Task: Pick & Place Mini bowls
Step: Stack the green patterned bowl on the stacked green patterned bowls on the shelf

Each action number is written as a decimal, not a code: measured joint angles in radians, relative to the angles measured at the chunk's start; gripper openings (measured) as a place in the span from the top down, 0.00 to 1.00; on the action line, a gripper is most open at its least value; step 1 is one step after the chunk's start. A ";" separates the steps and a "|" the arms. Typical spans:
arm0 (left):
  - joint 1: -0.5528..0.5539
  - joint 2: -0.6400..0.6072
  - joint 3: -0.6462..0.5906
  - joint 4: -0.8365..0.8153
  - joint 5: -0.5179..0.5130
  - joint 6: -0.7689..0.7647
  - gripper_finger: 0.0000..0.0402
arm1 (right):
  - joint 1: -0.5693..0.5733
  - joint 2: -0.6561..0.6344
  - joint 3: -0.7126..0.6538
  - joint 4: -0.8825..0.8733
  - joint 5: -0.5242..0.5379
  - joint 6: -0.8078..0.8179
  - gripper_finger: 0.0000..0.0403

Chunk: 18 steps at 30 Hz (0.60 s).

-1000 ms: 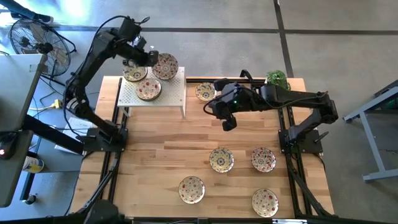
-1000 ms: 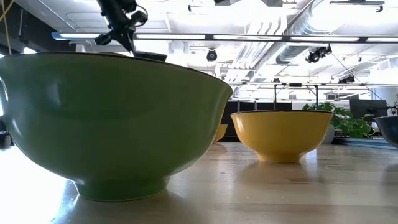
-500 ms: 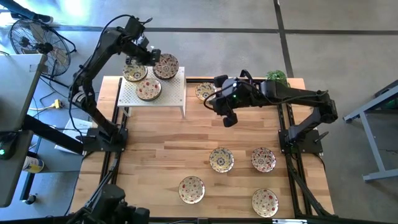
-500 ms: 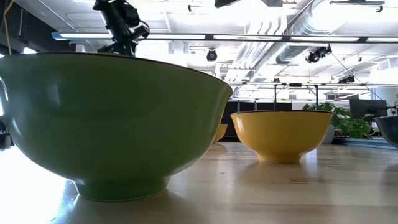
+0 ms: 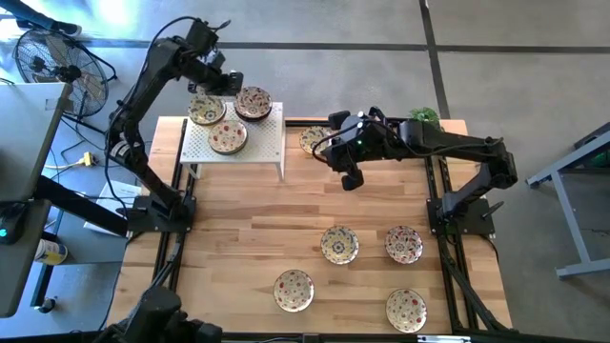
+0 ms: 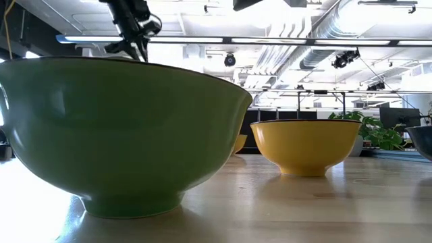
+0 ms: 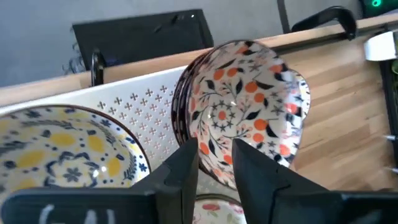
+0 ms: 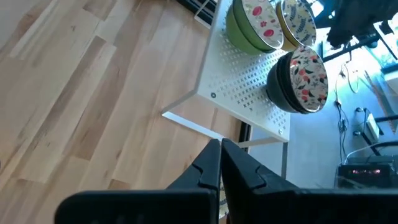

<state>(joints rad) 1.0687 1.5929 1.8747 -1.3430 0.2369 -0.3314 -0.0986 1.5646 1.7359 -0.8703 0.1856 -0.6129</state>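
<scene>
Rack [image 5: 262,145] bowls [image 5: 254,102] sit close, so left gripper [image 7: 214,158], jaws slightly spread, should lift straight; right gripper [image 8: 221,163] jaws pressed together.

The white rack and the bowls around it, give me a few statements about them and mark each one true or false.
1. Three mini bowls sit on the white rack. True: a yellow-patterned one, a redder one and a third.
2. Four mini bowls lie on the near half of the wooden table. True: for instance one at and one at.
3. The left hand is over the near edge of the table. False: it is at the rack, by the redder bowl.
4. The right hand carries a bowl. False: its fingers are shut on nothing, above bare wood.
5. The rack stands at the table's far right corner. False: it is at the far left.
</scene>
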 joint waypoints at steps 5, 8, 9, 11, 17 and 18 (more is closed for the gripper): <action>-0.003 -0.024 0.061 -0.053 0.021 0.073 0.83 | -0.012 0.000 0.000 -0.004 0.006 0.087 1.00; -0.043 -0.080 0.040 -0.009 0.010 0.097 0.93 | -0.025 0.000 0.000 -0.019 0.005 0.182 1.00; -0.063 -0.104 0.018 0.028 0.008 0.098 0.96 | -0.033 0.000 0.000 -0.022 0.005 0.219 1.00; -0.098 -0.163 -0.039 0.123 0.009 0.093 0.99 | -0.049 0.000 0.000 -0.022 -0.007 0.292 1.00; -0.220 -0.375 -0.262 0.408 0.004 0.088 0.99 | -0.085 -0.005 -0.054 0.084 -0.021 0.460 1.00; -0.244 -0.401 -0.304 0.460 0.004 0.085 1.00 | -0.091 -0.005 -0.081 0.123 -0.043 0.490 1.00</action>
<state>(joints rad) 0.8250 1.1923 1.5704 -0.8833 0.2411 -0.2466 -0.1896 1.5593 1.6544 -0.7477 0.1428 -0.1234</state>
